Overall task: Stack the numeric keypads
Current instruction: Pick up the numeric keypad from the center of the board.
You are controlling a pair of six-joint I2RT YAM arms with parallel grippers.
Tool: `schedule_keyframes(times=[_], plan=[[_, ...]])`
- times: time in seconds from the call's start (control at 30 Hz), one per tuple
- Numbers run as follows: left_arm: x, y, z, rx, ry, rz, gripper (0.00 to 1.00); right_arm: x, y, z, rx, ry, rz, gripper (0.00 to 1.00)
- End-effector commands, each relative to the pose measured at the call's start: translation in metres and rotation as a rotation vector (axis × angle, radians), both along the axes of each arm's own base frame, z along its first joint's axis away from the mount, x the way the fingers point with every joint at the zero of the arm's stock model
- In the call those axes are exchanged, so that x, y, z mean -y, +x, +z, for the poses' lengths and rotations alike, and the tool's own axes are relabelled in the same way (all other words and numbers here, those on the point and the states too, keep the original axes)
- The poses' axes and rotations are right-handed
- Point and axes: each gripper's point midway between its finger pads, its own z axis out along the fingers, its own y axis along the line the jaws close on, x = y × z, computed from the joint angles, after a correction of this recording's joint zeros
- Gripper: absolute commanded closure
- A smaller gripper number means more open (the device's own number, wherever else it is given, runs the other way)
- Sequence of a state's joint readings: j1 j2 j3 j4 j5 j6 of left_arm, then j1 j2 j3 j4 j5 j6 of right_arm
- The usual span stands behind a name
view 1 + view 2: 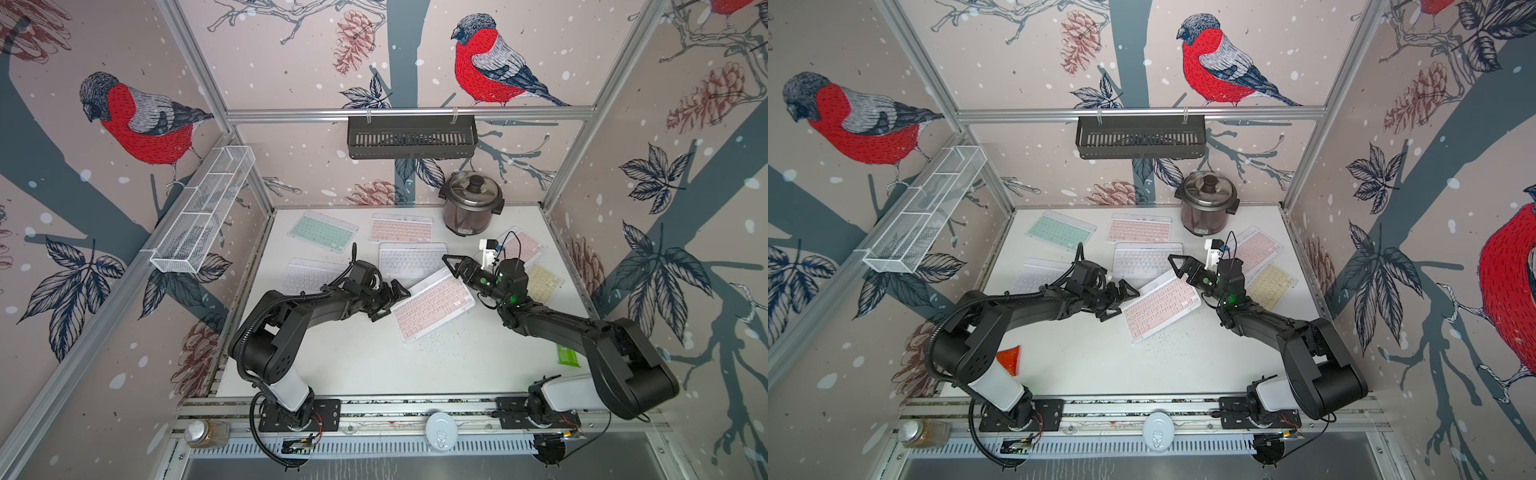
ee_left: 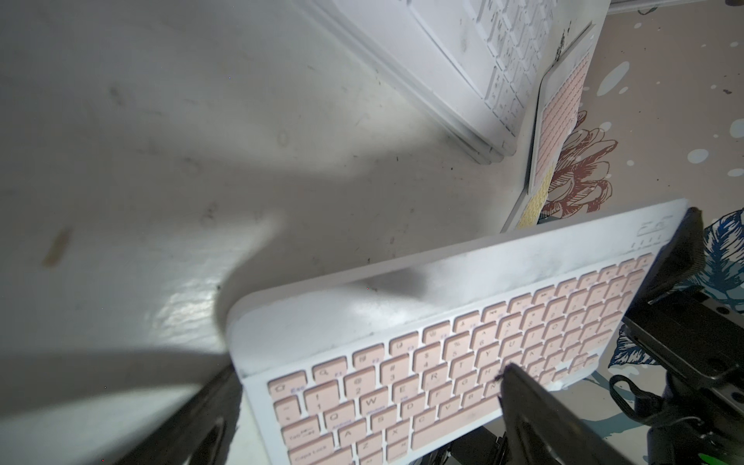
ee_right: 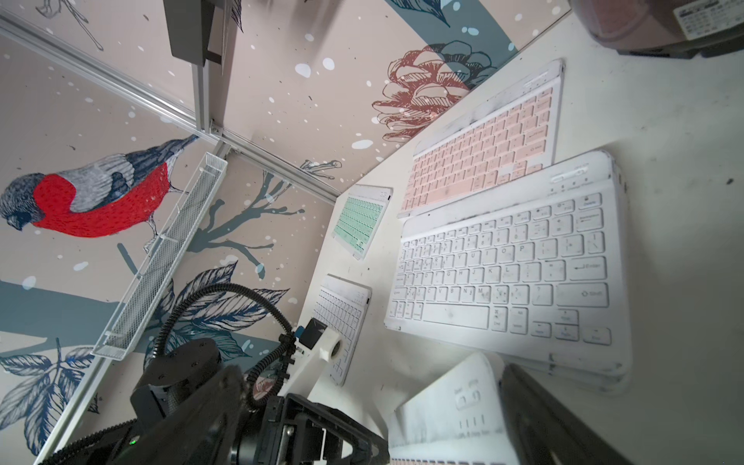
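Numeric keypads [image 1: 409, 259] dot the white tabletop [image 1: 365, 365]; the pink-keyed, clear-framed keypad [image 1: 432, 303] lies mid-table, ends straddled by left gripper [image 1: 389, 302] and right gripper [image 1: 452, 266], fingers spread wide. Only the left wrist view shows it raised; bare tabletop lies in front.

The white table [image 1: 353, 365] carries a mint keypad [image 1: 323, 230] at its far left, a pink keypad [image 1: 400, 228] beside it and a white keypad [image 1: 409, 259] just nearer, seemingly atop others. A second white keypad [image 1: 309, 276] lies left. A second pink keypad [image 1: 525, 245] and a yellow keypad [image 1: 544, 282] lie right. A rice cooker [image 1: 469, 203] stands at the back, and a green packet [image 1: 567, 355] and a red packet [image 1: 1008, 357] lie nearer the front.
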State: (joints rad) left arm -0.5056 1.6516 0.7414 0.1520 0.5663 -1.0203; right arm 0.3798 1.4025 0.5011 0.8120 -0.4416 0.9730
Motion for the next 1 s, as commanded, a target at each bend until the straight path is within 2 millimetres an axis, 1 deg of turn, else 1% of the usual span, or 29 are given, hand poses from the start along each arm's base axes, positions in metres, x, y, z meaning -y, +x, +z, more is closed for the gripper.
schedule_keyframes(times=[0.0,0.2,0.4,0.63,0.83,0.97], plan=[[0.018,0.015,0.032,0.108,-0.120,-0.030,0.01,-0.015,-0.018,-0.007,-0.131,0.075,0.087,0.00],[0.017,0.020,0.036,0.126,-0.089,-0.029,0.01,-0.017,-0.012,0.000,-0.144,0.117,0.072,0.00],[0.017,0.021,0.034,0.126,-0.087,-0.026,0.01,-0.016,-0.007,0.001,-0.166,0.151,0.045,0.00],[0.017,0.021,0.033,0.127,-0.084,-0.023,0.02,-0.021,-0.005,0.003,-0.180,0.189,0.036,0.00],[0.017,0.022,0.034,0.131,-0.084,-0.021,0.01,-0.019,-0.005,0.007,-0.193,0.250,-0.011,0.00],[0.016,0.020,0.032,0.129,-0.087,-0.023,0.02,-0.030,-0.005,0.006,-0.198,0.257,0.017,0.00]])
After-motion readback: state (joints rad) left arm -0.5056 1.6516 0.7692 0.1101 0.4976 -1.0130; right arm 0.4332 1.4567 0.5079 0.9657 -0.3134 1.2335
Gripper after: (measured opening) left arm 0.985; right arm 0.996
